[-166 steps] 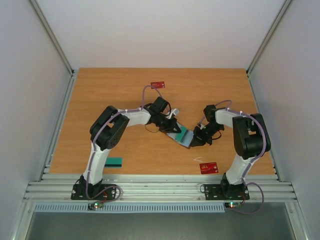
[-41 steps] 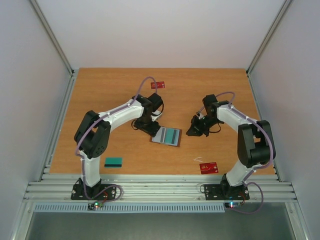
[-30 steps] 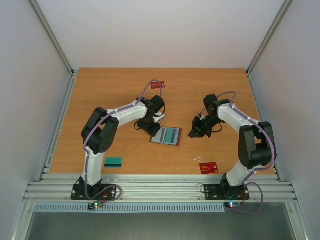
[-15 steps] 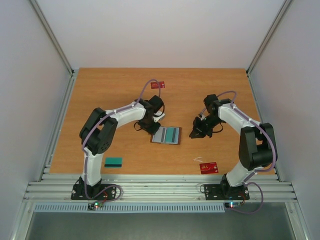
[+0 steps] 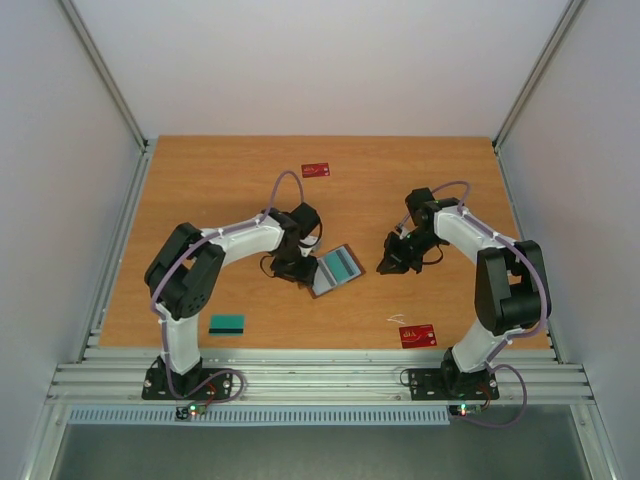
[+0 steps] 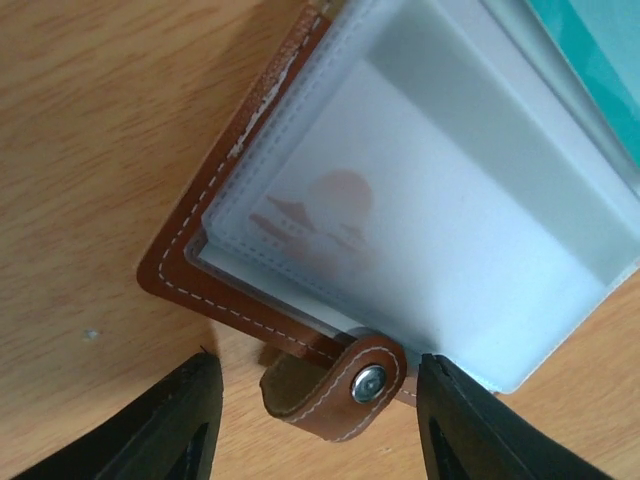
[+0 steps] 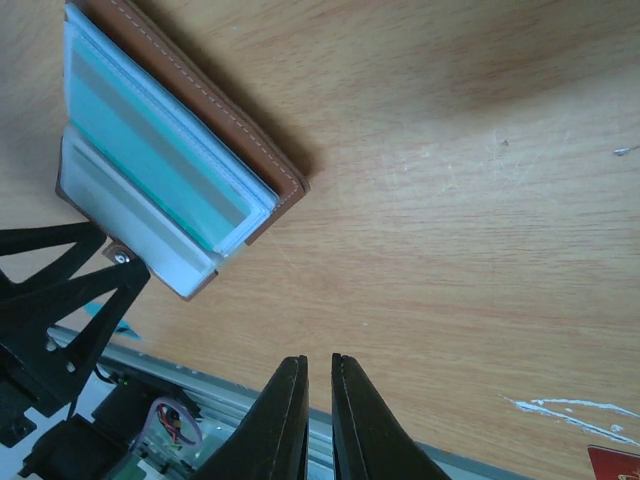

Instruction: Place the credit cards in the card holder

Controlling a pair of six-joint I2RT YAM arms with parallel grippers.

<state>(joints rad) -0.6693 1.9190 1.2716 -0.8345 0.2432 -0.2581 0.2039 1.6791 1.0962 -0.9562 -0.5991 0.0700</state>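
Note:
The brown card holder [image 5: 324,278] lies open and askew at the middle of the table, a teal card [image 5: 343,264] showing in its clear sleeves. My left gripper [image 5: 304,268] is open at its left edge. In the left wrist view the left gripper [image 6: 318,364] straddles the snap tab [image 6: 335,395] without touching it. My right gripper [image 5: 386,266] is shut on nothing, a short way right of the holder [image 7: 200,90]. Loose credit cards lie about: a red one [image 5: 316,170] at the back, a red one [image 5: 417,335] near the front right, a teal one [image 5: 227,323] at the front left.
White scuff marks [image 7: 560,408] streak the wood close to the front right red card [image 7: 615,465]. A metal rail [image 5: 320,380] runs along the near edge, and grey walls close in the left, right and back.
The card holder has turned counter-clockwise and now lies askew. My left gripper has slid nearer along its left edge and opened. The right arm has risen.

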